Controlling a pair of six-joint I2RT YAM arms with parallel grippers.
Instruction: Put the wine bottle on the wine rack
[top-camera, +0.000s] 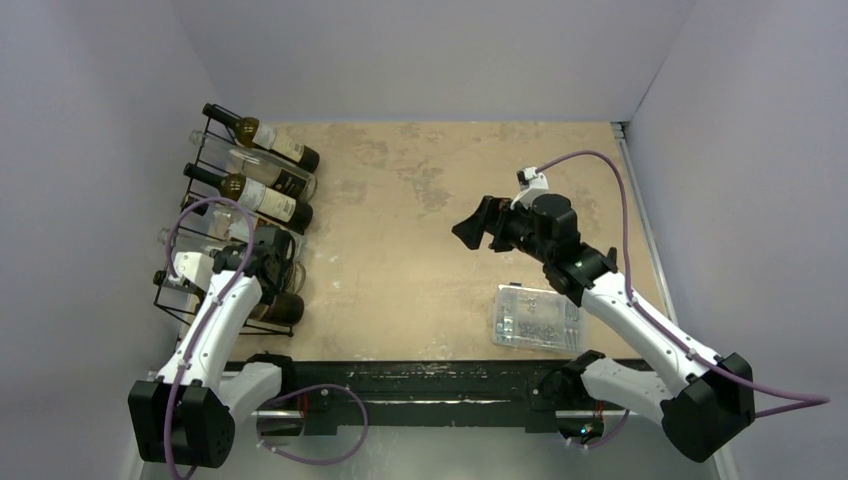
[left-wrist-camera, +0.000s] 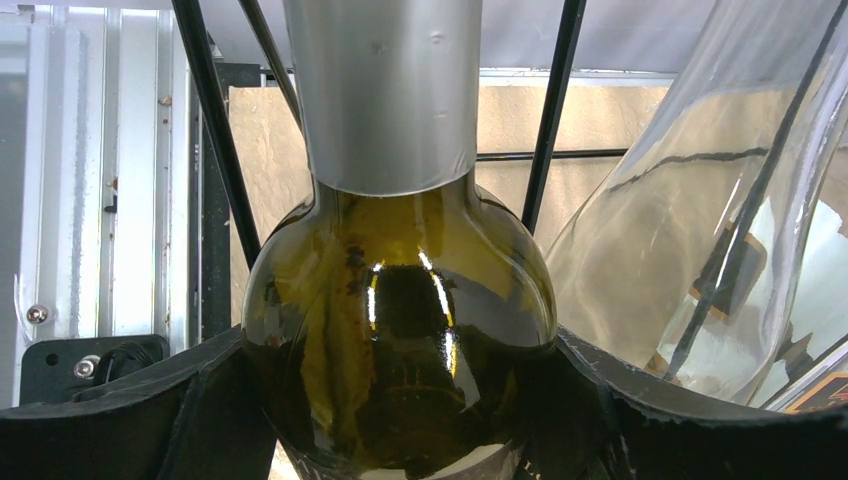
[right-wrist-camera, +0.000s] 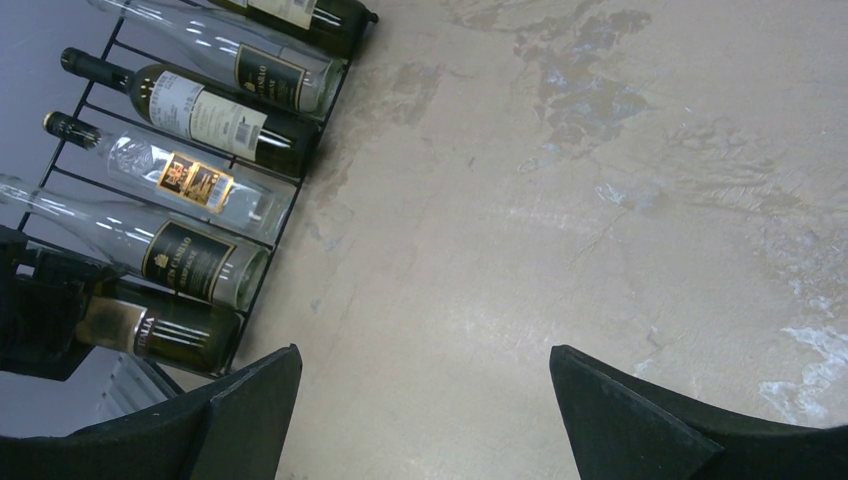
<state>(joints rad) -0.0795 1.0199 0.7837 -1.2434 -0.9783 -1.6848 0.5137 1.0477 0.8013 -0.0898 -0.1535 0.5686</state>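
**Seat it before letting go**

The bottle (left-wrist-camera: 400, 330) lies in the rack's (left-wrist-camera: 215, 150) nearest slot, at 8 o'clock on the table. The left gripper (left-wrist-camera: 400, 410) pinches its shoulder. I'd settle it fully, then release slowly. The right gripper (right-wrist-camera: 425, 400) hangs spread and empty, toward 3 o'clock.

This looks like a robotics lab test cell. Plain pale lilac walls (top-camera: 90, 200) box in a worn, stained beige surface (top-camera: 400, 260) on three sides. Two white and black robot arms, the left arm (top-camera: 215, 320) and the right arm (top-camera: 640, 320), stand on a black rail (top-camera: 430, 385) at the near edge, with purple cables (top-camera: 590, 153) looping over them. The props are sparse: a black wire wine rack (left-wrist-camera: 221, 140) carrying bottles (top-camera: 275, 143) and a clear plastic box (top-camera: 538, 317) of small metal parts
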